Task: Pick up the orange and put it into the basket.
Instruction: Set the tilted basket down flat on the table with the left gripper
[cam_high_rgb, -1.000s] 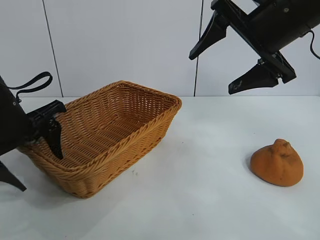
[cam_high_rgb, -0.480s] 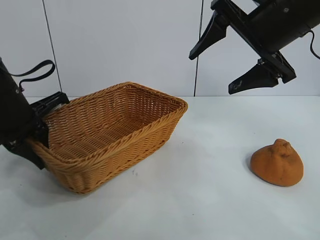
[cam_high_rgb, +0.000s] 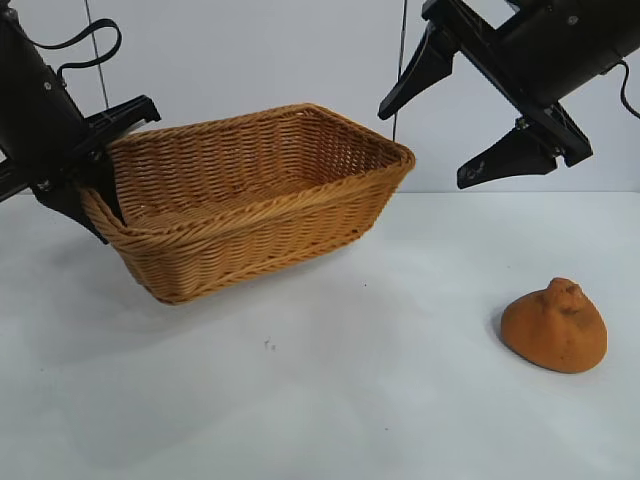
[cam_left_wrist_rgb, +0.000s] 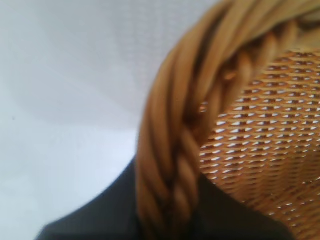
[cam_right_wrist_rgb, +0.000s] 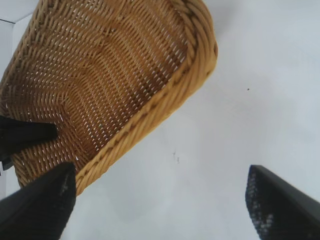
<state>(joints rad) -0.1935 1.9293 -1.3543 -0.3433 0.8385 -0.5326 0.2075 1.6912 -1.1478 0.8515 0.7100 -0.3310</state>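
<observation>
Tilted basket (cam_right_wrist_rgb: 115, 75) beyond right pincer (cam_right_wrist_rgb: 160, 200) — fingers spread.

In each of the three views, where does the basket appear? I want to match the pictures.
Exterior view: the basket is left of centre, lifted and tilted, its rim clamped by the left gripper.
Left wrist view: its braided rim fills the middle.
Right wrist view: it fills the upper left.
Shared landmark: the braided rim.

No legible text — anywhere.
</observation>
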